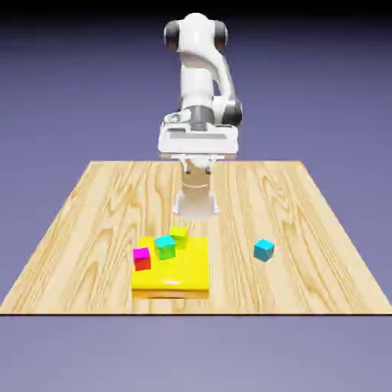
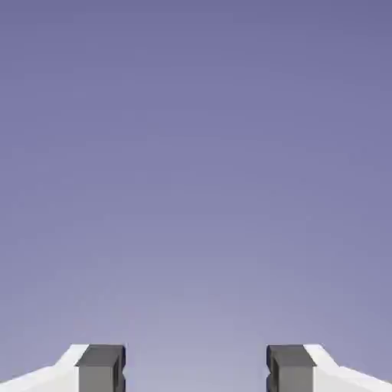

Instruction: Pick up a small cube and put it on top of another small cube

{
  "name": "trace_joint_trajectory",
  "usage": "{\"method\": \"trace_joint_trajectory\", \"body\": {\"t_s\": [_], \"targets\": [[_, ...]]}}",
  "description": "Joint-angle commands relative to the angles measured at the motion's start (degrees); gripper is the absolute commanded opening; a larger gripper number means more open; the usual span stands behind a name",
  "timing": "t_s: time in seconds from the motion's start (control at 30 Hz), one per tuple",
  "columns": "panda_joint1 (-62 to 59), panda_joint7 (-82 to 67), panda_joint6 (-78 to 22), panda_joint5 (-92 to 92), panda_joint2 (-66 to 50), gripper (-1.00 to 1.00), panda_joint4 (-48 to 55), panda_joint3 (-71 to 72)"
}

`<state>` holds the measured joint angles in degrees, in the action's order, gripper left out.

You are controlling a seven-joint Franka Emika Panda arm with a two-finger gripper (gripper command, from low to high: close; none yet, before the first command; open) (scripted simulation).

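Observation:
A small cyan-blue cube [image 1: 263,249] rests alone on the wooden table [image 1: 92,222], toward the exterior view's right. Three other small cubes stand on a yellow slab [image 1: 178,277]: one with a teal top and green sides [image 1: 164,246], a yellow-green one [image 1: 179,233] just behind it, and a magenta-topped red one [image 1: 142,258] at the slab's left edge. My gripper [image 1: 197,164] hangs high over the table's far side, well away from every cube. In the hand view the gripper [image 2: 195,371] is open, its grey fingertips [image 2: 101,369] wide apart with only the blue-violet backdrop between them.
The yellow slab lies near the table's front edge, left of centre. The robot's base [image 1: 196,200] stands at the far middle of the table.

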<state>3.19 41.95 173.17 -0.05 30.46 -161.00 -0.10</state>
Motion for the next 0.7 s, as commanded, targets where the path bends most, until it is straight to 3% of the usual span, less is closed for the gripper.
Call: {"method": "trace_joint_trajectory", "body": {"t_s": [0.0, 0.57, 0.67], "targets": [[2.1, -0.4, -0.7, 0.0, -1.8, 0.00, 0.0, -0.1], [36.7, -7.4, -12.2, -0.8, -32.3, 0.00, 0.0, -1.5], [36.7, -7.6, -8.7, -0.5, -36.4, 0.00, 0.6, -1.4]]}}
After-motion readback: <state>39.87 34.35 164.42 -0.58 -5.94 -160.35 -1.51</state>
